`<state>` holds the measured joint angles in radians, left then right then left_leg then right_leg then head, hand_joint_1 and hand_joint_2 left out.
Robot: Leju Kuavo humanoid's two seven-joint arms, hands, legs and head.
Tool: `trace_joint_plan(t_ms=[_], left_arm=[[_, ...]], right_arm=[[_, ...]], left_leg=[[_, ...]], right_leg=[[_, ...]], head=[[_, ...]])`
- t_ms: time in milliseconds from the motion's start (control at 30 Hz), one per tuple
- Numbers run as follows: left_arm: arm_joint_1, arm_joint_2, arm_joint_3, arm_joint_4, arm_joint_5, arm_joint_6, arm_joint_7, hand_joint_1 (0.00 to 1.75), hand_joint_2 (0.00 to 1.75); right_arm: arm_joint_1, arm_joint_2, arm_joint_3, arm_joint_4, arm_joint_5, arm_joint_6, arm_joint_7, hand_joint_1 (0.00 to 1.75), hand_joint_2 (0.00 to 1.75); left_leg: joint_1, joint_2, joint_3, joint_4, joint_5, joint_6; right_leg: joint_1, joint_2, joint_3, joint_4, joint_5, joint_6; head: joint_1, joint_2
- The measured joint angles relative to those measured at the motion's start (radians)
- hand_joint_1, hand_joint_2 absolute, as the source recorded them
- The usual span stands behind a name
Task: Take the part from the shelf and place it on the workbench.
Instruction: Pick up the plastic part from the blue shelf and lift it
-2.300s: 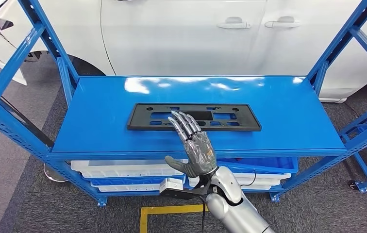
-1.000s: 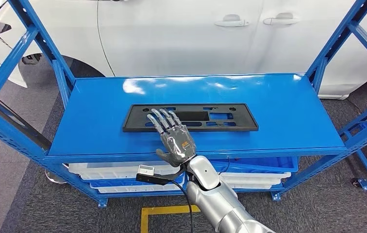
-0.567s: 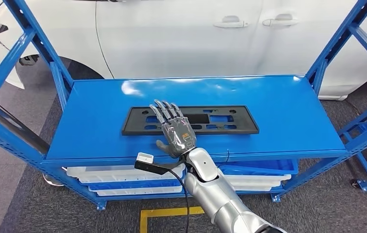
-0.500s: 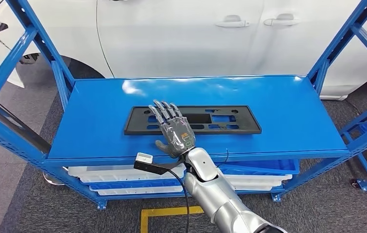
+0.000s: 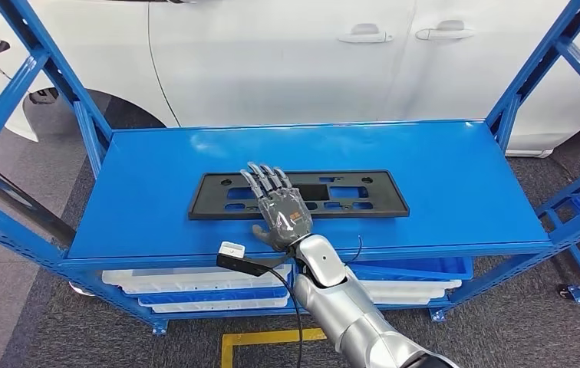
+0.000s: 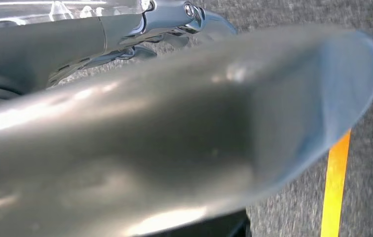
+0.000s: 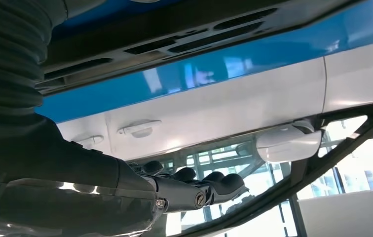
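- Right now the black plastic part [image 5: 299, 195] lies flat on the top board of the blue shelf [image 5: 456, 192], lengthwise and near the front edge, which puts it within the arm's reach.
- Above it, the right hand [image 5: 281, 208] is stretched out flat, palm down, fingers [image 5: 265, 178] straight and a little apart, holding nothing; they lie over the part's middle, slightly left of centre.
- Whether the fingers touch the part or hover just over it, I cannot tell.
- Because the part is thin and flush with the board, a flat hand probably suits pressing or sliding it toward the edge, where a grip underneath becomes possible.
- At the left wrist, the left hand [image 6: 140, 47] hangs over grey carpet with a yellow floor line [image 6: 336, 192]; its fingers are too hidden to judge.
- Behind the shelf stands a white car [image 5: 287, 54].
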<state>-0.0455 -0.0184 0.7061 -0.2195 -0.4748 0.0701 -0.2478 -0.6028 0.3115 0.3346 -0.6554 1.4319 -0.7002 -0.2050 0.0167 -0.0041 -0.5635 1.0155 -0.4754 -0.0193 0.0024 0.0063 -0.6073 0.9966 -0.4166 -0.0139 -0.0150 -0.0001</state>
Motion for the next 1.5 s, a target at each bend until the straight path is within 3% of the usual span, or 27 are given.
trace_joint_plan(t_ms=[67,133,167,200,233,300,367,467,533,633,700,733,800,867,933,1033,1067,1167,1200,1233,1300,1367,1500], left_arm=[[-0.001,0.0,0.0,0.0,-0.003,-0.001,-0.001,0.0,0.0],[0.0,0.0,0.001,0.0,-0.007,-0.002,-0.003,0.0,0.0],[0.001,0.0,0.002,0.0,-0.007,-0.002,-0.003,0.0,0.0],[0.002,0.0,0.003,0.0,-0.008,-0.002,-0.004,0.0,0.0],[0.003,0.0,0.005,0.0,-0.008,-0.002,-0.004,0.0,0.0],[0.002,0.0,0.009,0.0,-0.01,-0.002,-0.005,0.0,0.0],[0.0,0.0,0.015,0.0,-0.013,-0.003,-0.007,0.0,0.0],[0.0,0.0,0.019,0.0,-0.019,-0.005,-0.01,0.0,0.0],[0.001,0.0,0.021,0.0,-0.024,-0.005,-0.015,0.0,0.0],[-0.001,0.0,0.025,0.0,-0.027,-0.004,-0.024,0.0,0.0],[0.0,0.0,0.028,0.0,-0.028,-0.002,-0.025,0.0,0.0],[0.0,0.0,0.03,0.0,-0.028,-0.002,-0.025,0.0,0.0],[0.001,-0.001,0.034,0.0,-0.028,-0.001,-0.026,0.0,0.0],[0.0,-0.003,0.037,0.0,-0.029,-0.001,-0.027,0.0,0.0],[0.0,-0.004,0.04,0.0,-0.033,-0.001,-0.028,0.0,0.0],[-0.001,-0.002,0.044,0.0,-0.042,-0.001,-0.028,0.0,0.0],[-0.001,-0.001,0.044,0.0,-0.044,-0.001,-0.028,0.0,0.0],[0.0,0.0,0.046,0.0,-0.048,-0.001,-0.028,0.0,0.0],[0.0,0.0,0.048,0.0,-0.048,-0.001,-0.029,0.0,0.0],[0.0,0.0,0.049,0.0,-0.048,-0.001,-0.03,0.0,0.0],[0.0,0.001,0.053,0.0,-0.048,-0.001,-0.034,0.0,0.0],[-0.003,0.002,0.057,0.0,-0.048,-0.002,-0.037,0.0,0.0],[-0.002,0.002,0.066,0.0,-0.048,-0.002,-0.041,0.0,0.0]], right_arm=[[-0.002,-0.001,0.0,0.003,0.006,0.0,0.004,0.0,1.75],[-0.002,-0.002,0.0,0.008,0.011,0.0,0.008,0.0,1.75],[-0.001,-0.002,0.0,0.011,0.015,0.0,0.011,0.0,1.75],[0.0,-0.003,0.001,0.015,0.021,0.0,0.015,0.0,1.75],[0.001,-0.003,0.003,0.018,0.027,0.0,0.021,0.0,1.75],[0.0,-0.005,0.011,0.024,0.044,0.0,0.037,0.0,1.75],[-0.001,-0.008,0.026,0.029,0.069,0.0,0.063,0.0,1.75],[-0.003,-0.018,0.058,0.038,0.107,0.0,0.114,0.0,1.75],[-0.009,-0.029,0.081,0.045,0.123,0.0,0.147,0.0,1.75],[-0.021,-0.052,0.112,0.059,0.132,0.0,0.191,0.0,1.75],[-0.023,-0.067,0.126,0.071,0.133,0.0,0.206,0.0,1.75],[-0.024,-0.072,0.131,0.076,0.133,0.0,0.21,0.0,1.75],[-0.029,-0.078,0.14,0.083,0.134,0.0,0.217,0.0,1.75],[-0.038,-0.083,0.148,0.088,0.134,0.0,0.233,0.0,1.75],[-0.046,-0.09,0.157,0.094,0.134,0.0,0.261,0.0,1.75],[-0.057,-0.101,0.166,0.102,0.134,0.0,0.301,0.0,1.75],[-0.062,-0.104,0.169,0.107,0.134,0.0,0.314,0.44,1.75],[-0.08,-0.109,0.184,0.137,0.134,0.001,0.347,1.75,1.75],[-0.086,-0.11,0.188,0.156,0.134,0.004,0.354,1.75,1.75],[-0.094,-0.11,0.191,0.176,0.134,0.01,0.359,1.75,1.75],[-0.111,-0.109,0.195,0.213,0.133,0.024,0.364,1.75,1.75],[-0.128,-0.109,0.198,0.237,0.132,0.032,0.365,1.75,1.75],[-0.142,-0.108,0.201,0.265,0.131,0.034,0.366,1.75,1.75]], left_leg=[[0.001,0.001,-0.032,0.073,-0.04,-0.007],[0.003,0.001,-0.1,0.203,-0.091,-0.012],[0.003,0.001,-0.129,0.252,-0.101,-0.015],[0.004,0.001,-0.143,0.268,-0.092,-0.017],[0.004,0.001,-0.139,0.247,-0.065,-0.018],[0.006,0.002,-0.091,0.125,0.01,-0.017],[0.005,0.001,-0.047,0.027,0.042,-0.008],[0.003,-0.001,-0.038,0.007,0.039,0.011],[0.005,-0.001,-0.036,0.002,0.041,0.023],[0.005,0.0,-0.035,0.0,0.04,0.034],[0.004,-0.001,-0.034,0.0,0.039,0.036],[0.004,-0.001,-0.033,0.0,0.038,0.035],[0.002,-0.002,-0.029,0.0,0.036,0.033],[-0.001,-0.003,-0.027,0.001,0.033,0.027],[-0.003,-0.002,-0.026,-0.001,0.031,0.017],[-0.004,0.0,-0.03,0.015,0.014,0.002],[-0.005,0.0,-0.045,0.053,-0.008,-0.001],[-0.001,0.0,-0.132,0.235,-0.09,-0.009],[-0.001,0.0,-0.149,0.267,-0.093,-0.012],[0.0,0.0,-0.149,0.261,-0.076,-0.013],[0.003,0.001,-0.099,0.149,-0.007,-0.013],[0.002,0.001,-0.045,0.036,0.033,-0.006],[0.0,-0.002,-0.033,0.005,0.036,0.017]], right_leg=[[-0.006,-0.002,0.012,-0.01,0.0,-0.007],[-0.004,-0.003,0.017,-0.011,-0.004,-0.013],[-0.004,-0.002,0.019,-0.01,-0.007,-0.014],[-0.004,-0.002,0.021,-0.009,-0.009,-0.014],[-0.004,0.0,0.023,-0.006,-0.013,-0.013],[-0.005,0.001,0.029,0.002,-0.023,-0.007],[-0.001,0.003,0.029,0.012,-0.032,0.003],[0.002,0.003,0.026,0.016,-0.037,0.017],[-0.001,0.002,0.012,0.051,-0.061,0.028],[-0.006,0.0,-0.08,0.235,-0.147,0.04],[-0.007,0.0,-0.126,0.312,-0.16,0.041],[-0.007,0.0,-0.122,0.293,-0.137,0.038],[-0.004,0.0,-0.065,0.16,-0.061,0.026],[0.002,-0.002,-0.011,0.043,-0.016,0.014],[0.007,-0.003,0.0,0.015,-0.015,0.009],[-0.001,-0.004,0.01,-0.002,-0.008,-0.002],[-0.004,-0.005,0.015,-0.008,-0.006,-0.006],[-0.003,-0.006,0.019,-0.009,-0.008,-0.013],[-0.002,-0.006,0.02,-0.007,-0.009,-0.014],[-0.003,-0.005,0.02,-0.004,-0.012,-0.013],[-0.003,-0.004,0.023,0.004,-0.019,-0.008],[0.001,-0.002,0.022,0.013,-0.027,0.0],[0.002,-0.001,0.018,0.018,-0.03,0.019]], head=[[-0.002,0.0],[-0.004,0.0],[-0.004,0.0],[-0.003,0.0],[-0.004,0.0],[-0.004,0.0],[-0.003,0.0],[-0.001,0.0],[0.002,0.0],[0.006,0.0],[0.007,0.0],[0.006,0.0],[0.007,0.0],[0.006,0.0],[0.006,0.0],[0.005,0.0],[0.004,0.0],[0.004,0.0],[0.004,0.0],[0.004,0.0],[0.004,0.0],[0.004,0.0],[0.007,0.0]])
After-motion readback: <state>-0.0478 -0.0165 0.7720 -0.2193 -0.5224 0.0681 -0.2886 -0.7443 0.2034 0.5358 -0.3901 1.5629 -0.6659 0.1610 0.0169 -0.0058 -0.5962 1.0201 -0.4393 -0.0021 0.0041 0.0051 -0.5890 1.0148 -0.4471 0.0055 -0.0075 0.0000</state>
